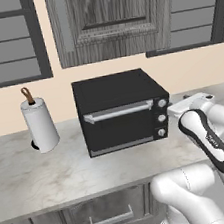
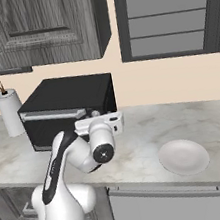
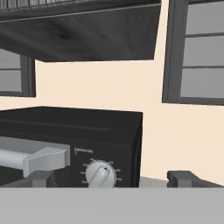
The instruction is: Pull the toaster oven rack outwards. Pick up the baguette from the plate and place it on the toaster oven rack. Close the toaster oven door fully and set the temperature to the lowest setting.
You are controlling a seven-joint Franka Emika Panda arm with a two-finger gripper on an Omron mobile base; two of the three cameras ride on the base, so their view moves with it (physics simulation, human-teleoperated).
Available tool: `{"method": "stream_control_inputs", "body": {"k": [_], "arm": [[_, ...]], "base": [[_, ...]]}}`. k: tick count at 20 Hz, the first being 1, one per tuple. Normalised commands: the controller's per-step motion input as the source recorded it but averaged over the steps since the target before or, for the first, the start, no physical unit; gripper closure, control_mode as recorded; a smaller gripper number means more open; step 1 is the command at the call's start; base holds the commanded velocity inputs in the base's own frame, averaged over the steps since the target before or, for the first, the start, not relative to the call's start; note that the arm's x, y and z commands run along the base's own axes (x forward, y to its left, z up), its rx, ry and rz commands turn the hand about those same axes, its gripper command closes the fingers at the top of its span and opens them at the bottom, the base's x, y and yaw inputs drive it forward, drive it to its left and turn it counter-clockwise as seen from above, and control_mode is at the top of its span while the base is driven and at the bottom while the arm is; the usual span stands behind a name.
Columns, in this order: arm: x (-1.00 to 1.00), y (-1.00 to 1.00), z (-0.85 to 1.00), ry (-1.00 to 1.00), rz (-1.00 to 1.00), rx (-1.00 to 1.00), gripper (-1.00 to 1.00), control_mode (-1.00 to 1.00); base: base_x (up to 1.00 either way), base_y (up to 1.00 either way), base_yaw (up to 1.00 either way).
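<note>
Pale marble countertop (image 1: pixel 37 175) was seen running beneath grey wood wall cabinets (image 1: pixel 111 20) and dark-framed windows (image 2: pixel 167 13). On it the toaster oven (image 1: pixel 121 110) was set, with its door (image 1: pixel 121 125) shut and the silver bar handle (image 1: pixel 118 112) lying across the top of the panel; the rack was concealed behind the closed door, and no baguette could be made out. A paper towel roll (image 1: pixel 40 124) was stood well to the oven's left. The white plate (image 2: pixel 183 156) was found bare, well apart to the oven's right. The gripper (image 3: pixel 113 178) was held just in front of the top knob (image 3: pixel 101 174), its fingertips (image 3: pixel 40 178) spread wide on either side and nothing gripped between them. The lower knobs (image 1: pixel 161 125) were cut off in the hand view.
</note>
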Motion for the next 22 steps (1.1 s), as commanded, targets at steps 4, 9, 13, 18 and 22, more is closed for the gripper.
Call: {"method": "stream_control_inputs", "body": {"k": [4, 9, 13, 18, 22], "arm": [[0.02, 0.01, -0.04, -0.02, 0.0, -0.01, -1.0, -1.0], [0.0, 0.0, 0.0, 0.0, 0.0, 0.0, -1.0, -1.0], [0.0, 0.0, 0.0, 0.0, 0.0, 0.0, -1.0, -1.0], [0.0, 0.08, -0.01, 0.0, 0.0, 0.0, -1.0, -1.0], [-0.09, 0.15, -0.14, 0.0, 0.0, 0.04, -1.0, -1.0]], "base": [[0.0, 0.0, 0.0], [0.0, 0.0, 0.0], [0.0, 0.0, 0.0], [0.0, 0.0, 0.0], [0.0, 0.0, 0.0]]}}
